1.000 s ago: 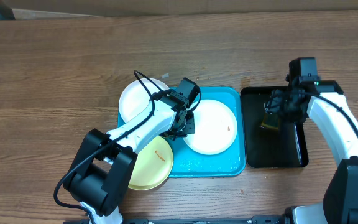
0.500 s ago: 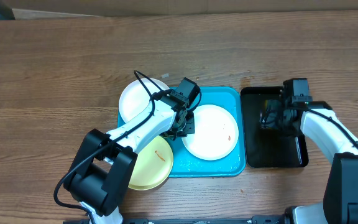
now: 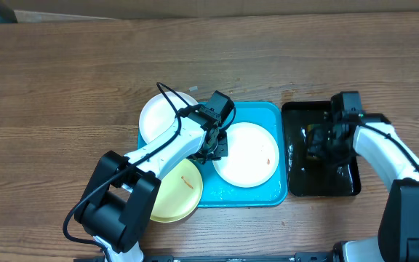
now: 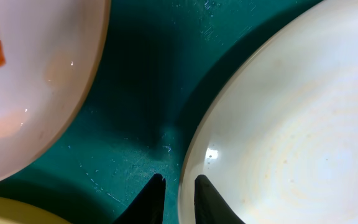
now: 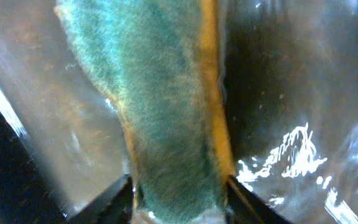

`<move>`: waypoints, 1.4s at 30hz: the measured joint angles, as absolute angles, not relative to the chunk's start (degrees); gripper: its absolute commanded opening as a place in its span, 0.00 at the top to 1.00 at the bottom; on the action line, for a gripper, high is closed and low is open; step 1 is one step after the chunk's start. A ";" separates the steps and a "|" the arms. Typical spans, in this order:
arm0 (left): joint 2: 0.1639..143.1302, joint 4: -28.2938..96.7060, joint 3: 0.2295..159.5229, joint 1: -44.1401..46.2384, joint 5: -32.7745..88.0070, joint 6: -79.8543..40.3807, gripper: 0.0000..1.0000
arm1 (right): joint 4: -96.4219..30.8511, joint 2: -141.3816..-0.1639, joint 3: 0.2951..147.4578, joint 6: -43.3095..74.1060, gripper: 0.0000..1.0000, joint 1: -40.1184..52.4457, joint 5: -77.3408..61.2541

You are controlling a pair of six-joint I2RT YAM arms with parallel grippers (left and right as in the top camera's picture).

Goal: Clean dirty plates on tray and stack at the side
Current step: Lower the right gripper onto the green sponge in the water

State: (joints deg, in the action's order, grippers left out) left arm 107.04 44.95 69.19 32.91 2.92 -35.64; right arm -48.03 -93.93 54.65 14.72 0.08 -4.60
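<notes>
A white plate (image 3: 247,154) with a small red speck lies on the cyan tray (image 3: 247,195). My left gripper (image 3: 214,150) is slightly open at its left rim; in the left wrist view the fingers (image 4: 176,200) straddle the plate's (image 4: 291,124) edge above the tray floor (image 4: 135,93). A second white plate (image 3: 158,116) with a red smear (image 4: 30,81) overlaps the tray's back left. A yellow-green plate (image 3: 174,195) with an orange streak sits at the front left. My right gripper (image 3: 317,143) is shut on a green and yellow sponge (image 5: 166,106), fingers (image 5: 179,199) either side.
A narrow black tray (image 3: 297,182) holding water stands right of the cyan tray; its wet floor (image 5: 291,93) glints around the sponge. Bare wooden table (image 3: 64,87) lies to the left and behind.
My right gripper has lowered the sponge into the black tray, and water now glints there. The white plate on the cyan tray shifted slightly forward. The left arm has stayed put.
</notes>
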 measured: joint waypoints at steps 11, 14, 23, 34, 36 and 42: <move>107.04 44.99 69.23 32.91 2.92 -35.64 0.80 | -43.38 -94.04 58.24 13.47 0.41 0.12 -3.33; 107.04 44.95 69.25 32.91 2.92 -35.64 0.80 | -40.38 -94.08 55.02 13.50 0.40 0.43 -2.94; 107.04 44.95 69.28 32.91 2.92 -35.64 0.79 | -36.69 -94.15 51.68 13.54 0.37 0.49 -2.59; 107.04 44.95 69.28 32.91 2.92 -35.64 0.79 | -32.23 -94.15 52.29 13.45 0.26 0.47 -2.09; 107.04 44.95 69.25 32.91 2.92 -35.64 0.79 | -31.38 -94.15 52.29 13.45 0.27 0.47 -1.45; 107.04 44.95 69.28 32.91 2.92 -35.64 0.79 | -29.71 -94.59 52.29 13.43 0.30 0.47 -0.60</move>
